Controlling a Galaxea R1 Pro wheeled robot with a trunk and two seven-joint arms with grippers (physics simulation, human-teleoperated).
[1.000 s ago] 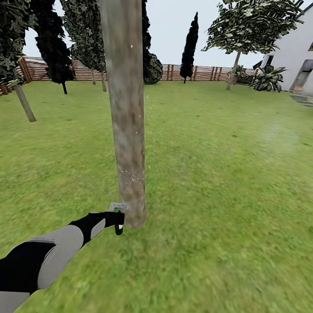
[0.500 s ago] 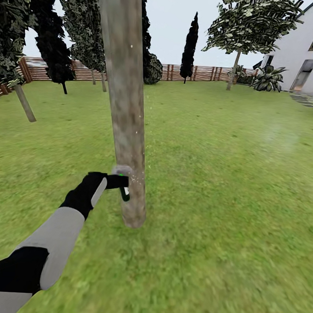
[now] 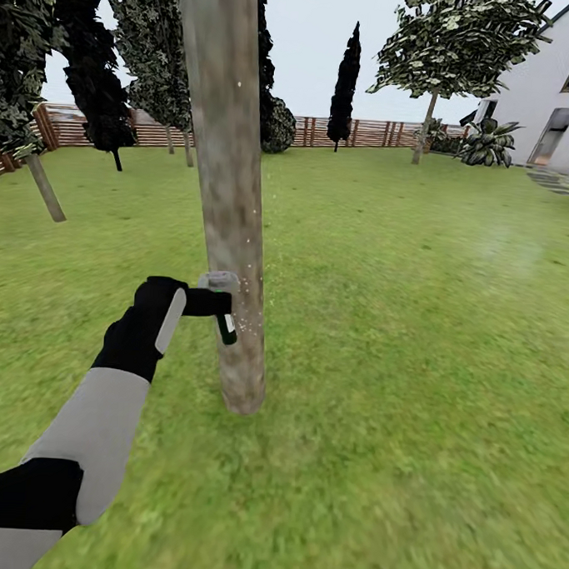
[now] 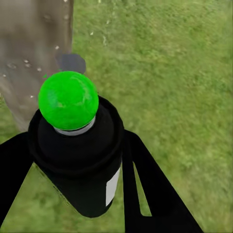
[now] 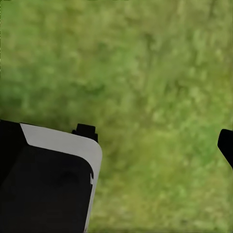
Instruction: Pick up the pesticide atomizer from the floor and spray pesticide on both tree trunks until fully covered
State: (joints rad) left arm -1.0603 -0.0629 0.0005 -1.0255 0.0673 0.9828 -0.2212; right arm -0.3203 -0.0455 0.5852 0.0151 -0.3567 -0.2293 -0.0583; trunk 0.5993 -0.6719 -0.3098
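The near tree's grey-brown trunk rises just ahead of me in the head view. My left gripper is shut on the pesticide atomizer, a black bottle with a green cap, held against the trunk's left side about a third of the way up. White specks dot the bark beside the nozzle. The black fingers clamp the bottle body from both sides. The second tree stands far off at the back right, near the house. My right gripper hangs over grass, one fingertip at the frame edge, nothing between its fingers.
Lawn spreads all around. A brown slat fence closes the back. Dark conifers line the fence and the left side. The white house and a palm-like plant are at the far right. A black and white robot part is below the right wrist.
My left arm has lifted the atomizer up along the trunk, from near its base to about a third of its height. The view has not shifted.
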